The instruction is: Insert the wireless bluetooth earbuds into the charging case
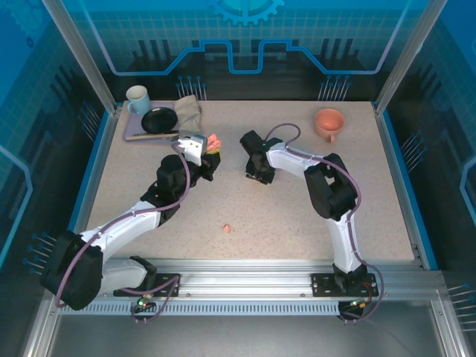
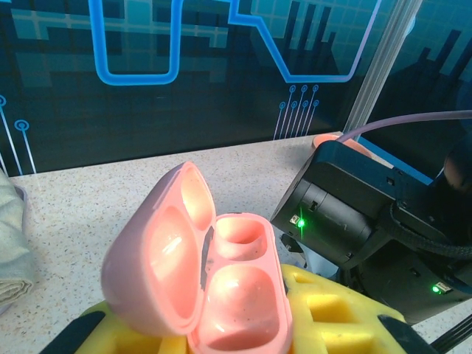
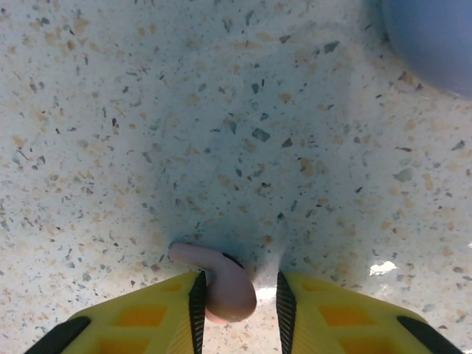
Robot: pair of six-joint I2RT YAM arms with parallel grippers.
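Observation:
My left gripper point(image 1: 210, 151) point(image 2: 236, 335) is shut on a salmon-pink charging case point(image 1: 215, 140) point(image 2: 240, 299), held above the table with its lid point(image 2: 158, 254) swung open to the left. Both wells of the case look empty. A small pinkish earbud point(image 3: 221, 279) lies on the speckled table between the yellow fingers of my right gripper point(image 1: 257, 175) point(image 3: 240, 289). The earbud rests against the left finger point(image 3: 193, 299), and a gap separates it from the right finger point(image 3: 287, 299). Its stem points left. Another salmon-pink earbud point(image 1: 226, 228) lies loose nearer the front of the table.
An orange mug point(image 1: 327, 121) stands at the back right. At the back left are a light-blue mug point(image 1: 137, 97), a black plate point(image 1: 159, 120) and a folded cloth point(image 1: 189, 110) point(image 2: 11, 243). A bluish rounded object point(image 3: 435, 37) sits just beyond the right gripper.

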